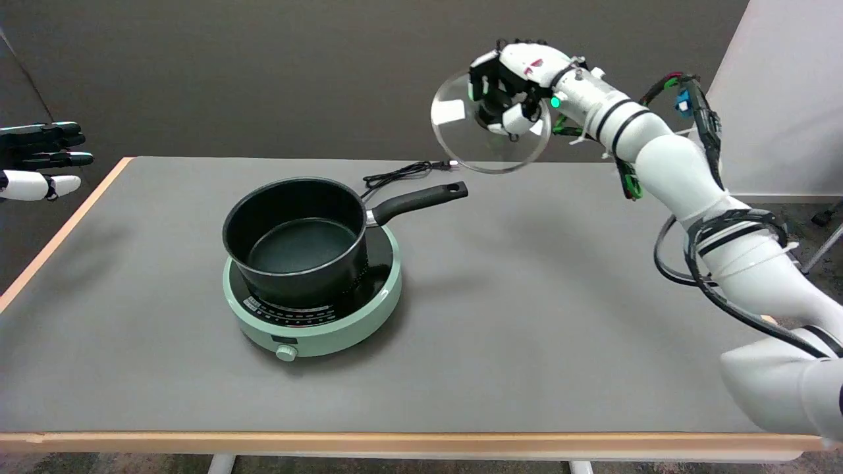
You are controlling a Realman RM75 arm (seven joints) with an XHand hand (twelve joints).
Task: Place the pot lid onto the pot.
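Head view. Right hand (510,89) in the upper right of centre, held high above the far edge of the table, fingers wrapped around the knob of the pot lid (461,141). Lid is clear glass with a metal rim, tilted steeply so its face turns toward the camera; it hangs in the air, touching nothing but the hand. A pale reflection shows on the glass at its left side. The white right arm (665,158) runs from the hand down to the lower right corner of the frame, with black cables and green ties strapped along it.

Pot (296,237) sits left of centre, black, open, nothing visible inside, upright on a round pale-green hotplate (369,316). Its black handle (421,197) points to the upper right, toward the lid but well apart from it and lower in the frame. The hotplate has a small knob (286,353) at its near side and a black cord (398,174) coiled behind it on the table (527,316), which is grey with a light wood edge.

At the far left edge, the idle left hand (39,161) shows in the air, fingers extended, clear of the table.
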